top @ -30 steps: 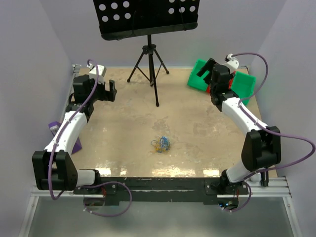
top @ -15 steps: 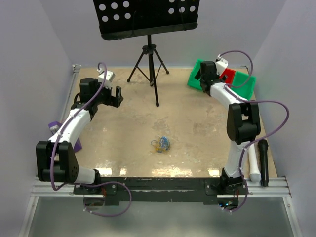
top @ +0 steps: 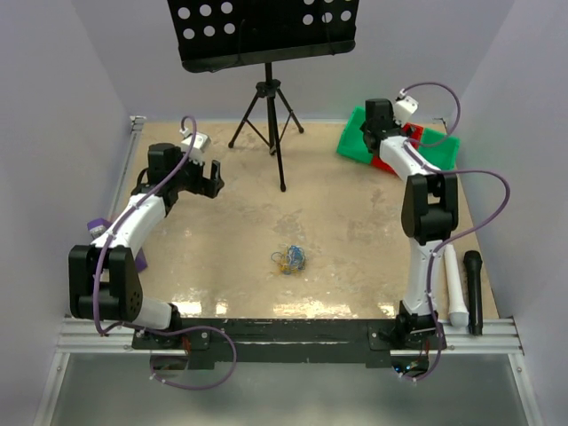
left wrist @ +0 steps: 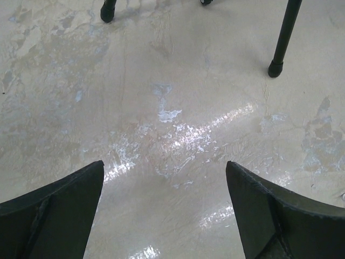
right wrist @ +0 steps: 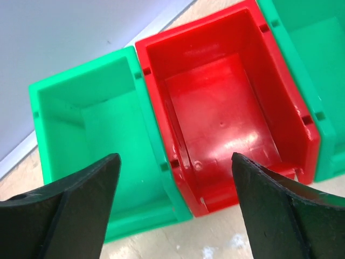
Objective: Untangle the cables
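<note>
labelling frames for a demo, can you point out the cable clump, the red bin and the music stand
cables (top: 290,259), top external view, middle of the tangled clump
red bin (right wrist: 226,108), right wrist view, its bare inner floor
music stand (top: 266,31), top external view, its perforated black desk

- The cables (top: 290,258) read from overhead as one tiny clump, and I can't sort one strand from another.
- The music stand (top: 266,31) has its top running off the upper edge.
- A purple object (top: 96,229) is half hidden behind the left arm (top: 133,222); I can't name it.
- On the right wrist view, the far-right green bin (right wrist: 318,54) is cut off at the edge.
</note>
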Action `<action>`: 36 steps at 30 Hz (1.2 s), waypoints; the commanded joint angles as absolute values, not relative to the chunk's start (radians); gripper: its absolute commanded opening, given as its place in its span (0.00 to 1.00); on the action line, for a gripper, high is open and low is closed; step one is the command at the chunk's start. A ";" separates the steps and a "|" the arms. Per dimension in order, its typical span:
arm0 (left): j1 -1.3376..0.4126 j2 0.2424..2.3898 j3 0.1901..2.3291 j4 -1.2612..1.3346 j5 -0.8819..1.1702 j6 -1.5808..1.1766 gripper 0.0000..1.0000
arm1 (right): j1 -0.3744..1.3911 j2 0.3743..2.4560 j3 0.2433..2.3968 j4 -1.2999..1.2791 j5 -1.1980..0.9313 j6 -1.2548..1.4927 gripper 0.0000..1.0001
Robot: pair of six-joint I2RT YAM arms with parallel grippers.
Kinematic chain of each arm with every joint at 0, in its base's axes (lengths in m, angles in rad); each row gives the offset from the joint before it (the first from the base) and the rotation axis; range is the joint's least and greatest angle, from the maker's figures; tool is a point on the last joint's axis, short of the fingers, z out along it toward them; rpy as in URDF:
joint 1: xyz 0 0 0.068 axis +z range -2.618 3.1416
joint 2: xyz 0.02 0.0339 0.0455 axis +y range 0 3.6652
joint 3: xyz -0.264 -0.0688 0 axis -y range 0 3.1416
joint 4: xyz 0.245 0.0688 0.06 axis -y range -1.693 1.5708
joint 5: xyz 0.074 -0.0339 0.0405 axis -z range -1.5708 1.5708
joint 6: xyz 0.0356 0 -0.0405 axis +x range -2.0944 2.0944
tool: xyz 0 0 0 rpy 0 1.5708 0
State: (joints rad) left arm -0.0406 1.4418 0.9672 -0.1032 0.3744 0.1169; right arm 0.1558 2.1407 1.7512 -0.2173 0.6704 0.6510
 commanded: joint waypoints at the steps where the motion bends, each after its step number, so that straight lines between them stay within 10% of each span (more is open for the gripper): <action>1: -0.043 1.437 0.963 -0.109 0.402 0.140 1.00 | 0.161 2.201 1.857 -0.255 0.738 0.637 0.85; 13: -0.043 1.388 0.951 -0.115 0.390 0.140 1.00 | 0.161 2.316 1.947 -0.397 0.770 0.663 0.70; 27: -0.080 1.319 0.942 -0.106 0.316 0.144 1.00 | 0.244 2.102 1.588 -0.321 0.745 0.716 0.21; 36: -0.127 1.295 0.936 -0.132 0.299 0.143 1.00 | 0.397 1.921 1.298 -0.275 0.727 0.767 0.19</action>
State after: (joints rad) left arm -0.1272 1.3117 0.9367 -0.1257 0.3096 0.1421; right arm 0.3317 2.0098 1.3884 -0.2771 0.7364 0.7227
